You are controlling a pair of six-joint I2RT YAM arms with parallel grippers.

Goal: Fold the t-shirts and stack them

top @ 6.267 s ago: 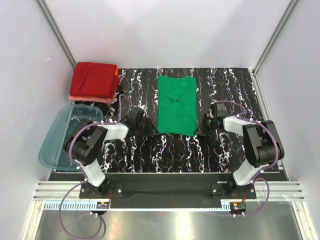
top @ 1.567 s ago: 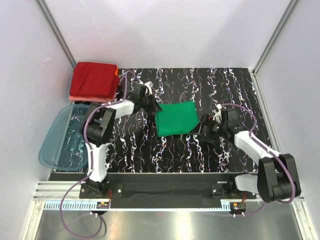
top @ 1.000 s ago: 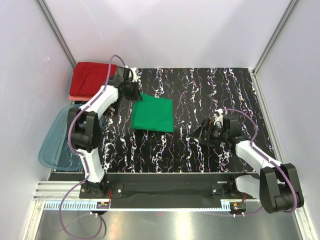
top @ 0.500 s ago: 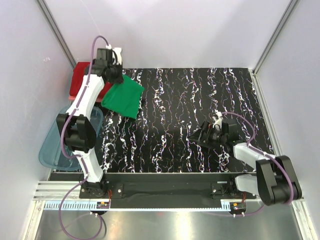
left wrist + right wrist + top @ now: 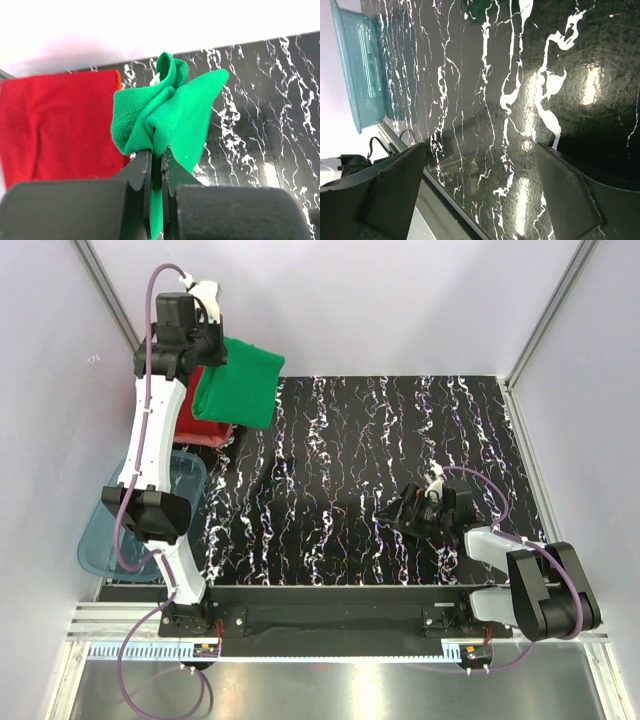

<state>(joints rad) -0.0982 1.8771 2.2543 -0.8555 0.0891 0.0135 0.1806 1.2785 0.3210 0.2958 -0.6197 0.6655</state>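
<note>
The bright green t-shirt, folded, hangs in the air from my left gripper, which is raised high at the back left corner. In the left wrist view the jaws are shut on a bunched edge of the green t-shirt. Below it lies the stack of dark red t-shirts, with a salmon-pink one showing at the bottom edge. The green cloth partly covers the stack from above. My right gripper stands open, low over the table at the right, with nothing between its fingers.
A translucent blue plastic tub sits at the left edge of the black marbled table, partly under the left arm. White walls close in the left, back and right sides. A metal rail runs along the near edge.
My left arm has lifted the green t-shirt off the table and carried it up and left, over the red stack. The right gripper has stayed low at the right, drawing slightly back.
</note>
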